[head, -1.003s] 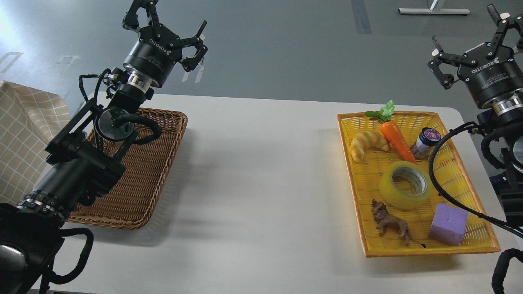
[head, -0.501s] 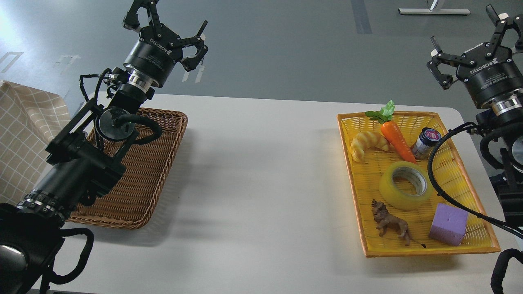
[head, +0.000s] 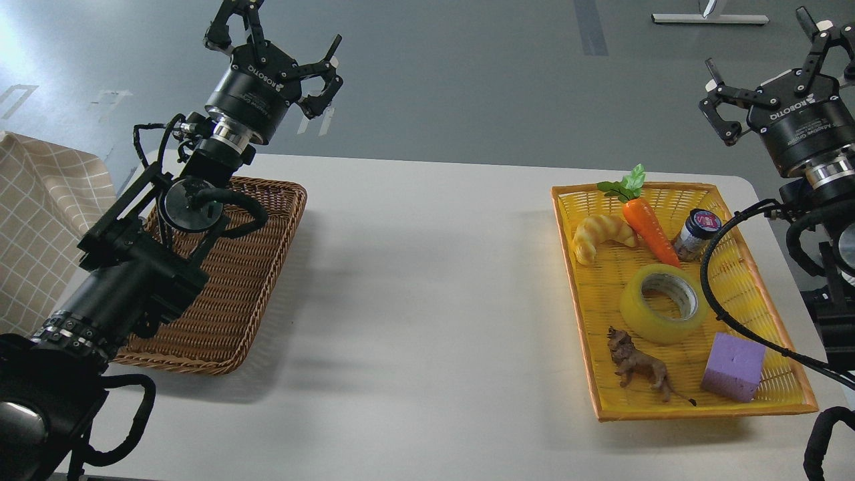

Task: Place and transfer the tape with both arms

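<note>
A: Where is the tape (head: pixel 663 302)?

B: Lying flat in the yellow tray (head: pixel 576 280), core hole facing up, well below and inward of the right gripper (head: pixel 775 73). Nothing touches it.

A: And that gripper's state?

B: Fingers spread wide, nothing between them. It hangs raised over the tray's far right corner, clear of everything in it.

A: What lies around the tape?

B: On the side toward the right gripper, a carrot (head: pixel 645 227) and a small jar (head: pixel 695 234); the carrot's tip comes right up to the roll, though contact I cannot tell. A croissant (head: pixel 601 235) sits further inward from those. On the side away from the gripper, a toy lion (head: pixel 638 364) is just beside the roll, and a purple cube (head: pixel 733 367) lies near it. A black cable from the right arm crosses over the tray just outward of the roll.

A: The left gripper (head: pixel 284 50)?

B: Also splayed open and bare, held high past the far edge of the table (head: pixel 414 280). Below it, under its arm, sits a brown wicker basket (head: pixel 247 280). The tape is well apart from this gripper, across the whole table.

A: Anything else?

B: A checked cloth (head: pixel 40 220) outward of the left arm.
</note>
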